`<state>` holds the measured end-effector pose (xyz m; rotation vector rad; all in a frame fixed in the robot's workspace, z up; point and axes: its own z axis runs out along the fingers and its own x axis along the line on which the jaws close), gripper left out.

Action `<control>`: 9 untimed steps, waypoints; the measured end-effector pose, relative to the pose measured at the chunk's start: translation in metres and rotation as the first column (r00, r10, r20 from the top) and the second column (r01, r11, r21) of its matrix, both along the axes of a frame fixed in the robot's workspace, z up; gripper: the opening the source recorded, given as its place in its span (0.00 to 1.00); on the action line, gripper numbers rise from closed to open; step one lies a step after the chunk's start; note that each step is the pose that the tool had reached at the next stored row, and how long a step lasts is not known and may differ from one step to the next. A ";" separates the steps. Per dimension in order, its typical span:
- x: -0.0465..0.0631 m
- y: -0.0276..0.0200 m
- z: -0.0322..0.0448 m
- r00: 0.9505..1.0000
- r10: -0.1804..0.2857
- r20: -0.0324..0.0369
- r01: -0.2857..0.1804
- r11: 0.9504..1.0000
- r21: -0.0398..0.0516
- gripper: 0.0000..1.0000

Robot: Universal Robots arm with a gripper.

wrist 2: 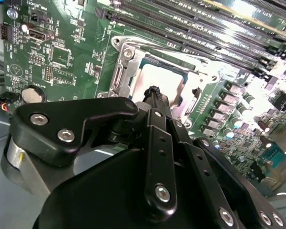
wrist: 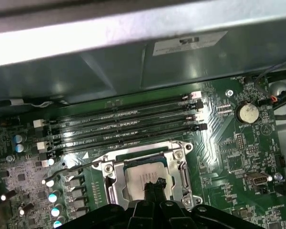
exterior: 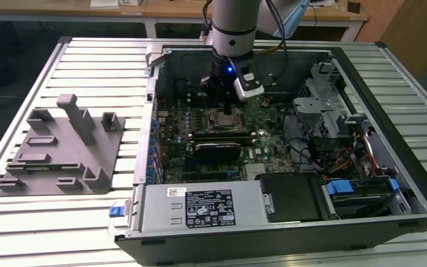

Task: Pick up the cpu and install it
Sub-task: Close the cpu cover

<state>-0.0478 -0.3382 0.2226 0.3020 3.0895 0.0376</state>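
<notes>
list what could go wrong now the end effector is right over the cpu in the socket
1. The end effector hangs right over the cpu, which lies inside the socket frame. I cannot tell if the chip lies flat, so pressing down could jam it tilted.
2. The frame stands close around that spot, so a sideways move might snag on it or drag the chip.

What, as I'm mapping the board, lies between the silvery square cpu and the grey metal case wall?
Parallel long black memory slots, in the first wrist view.
</notes>
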 end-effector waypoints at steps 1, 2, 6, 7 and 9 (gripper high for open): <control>0.000 0.0000 0.0000 1.000 0.000 0.000 0.000 1.000 0.000 0.11; 0.000 0.0000 -0.0001 1.000 0.000 0.000 0.000 1.000 0.000 0.11; 0.000 0.0000 0.0000 1.000 0.000 0.000 0.000 1.000 0.000 0.11; 0.000 -0.0001 0.0000 1.000 0.000 0.000 0.000 1.000 0.000 0.11; -0.001 0.0000 -0.0001 1.000 0.000 0.000 0.000 1.000 0.000 0.11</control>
